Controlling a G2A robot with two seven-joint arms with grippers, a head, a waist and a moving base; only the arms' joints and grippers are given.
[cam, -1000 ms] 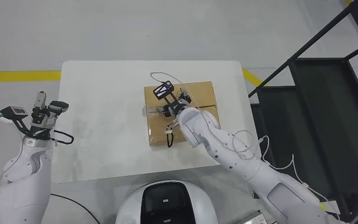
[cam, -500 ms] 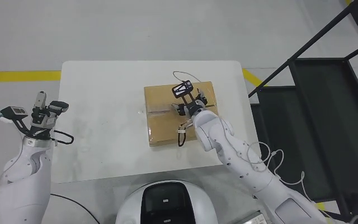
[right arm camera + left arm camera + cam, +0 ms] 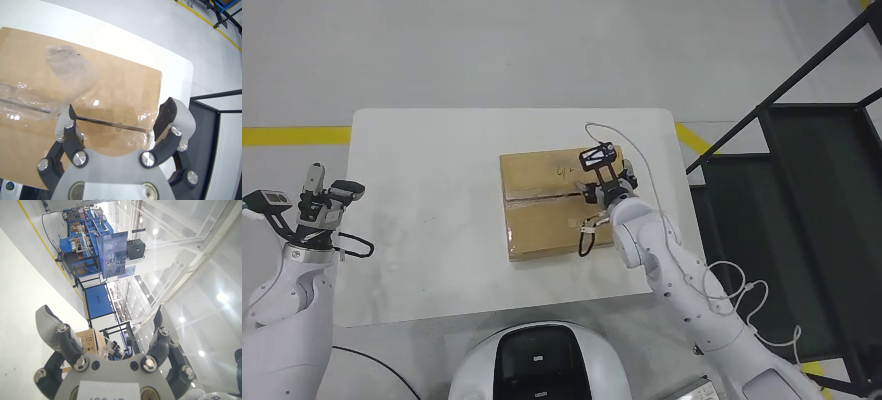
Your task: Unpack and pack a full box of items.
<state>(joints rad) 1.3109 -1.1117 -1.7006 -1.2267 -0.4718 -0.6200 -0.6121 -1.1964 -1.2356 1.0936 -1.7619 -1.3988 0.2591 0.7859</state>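
A closed cardboard box [image 3: 542, 215] lies on the white table [image 3: 422, 200], its flaps meeting at a seam [image 3: 109, 124] covered with clear tape. My right gripper [image 3: 604, 180] hovers open over the box's right end, its fingers astride the seam [image 3: 119, 108]. A crumpled loose strip of clear tape [image 3: 71, 68] rises from the box beside one fingertip; whether it sticks to the finger is unclear. My left gripper [image 3: 327, 195] is held beyond the table's left edge, pointing upward and open [image 3: 102, 313], with nothing between its fingers.
A black metal frame and steps [image 3: 802, 150] stand close to the table's right side. The table's left half is bare white surface. A yellow floor line [image 3: 292, 135] runs behind the table.
My right gripper has travelled along the box top from its left-middle to its right end, staying open. The left arm has kept still.
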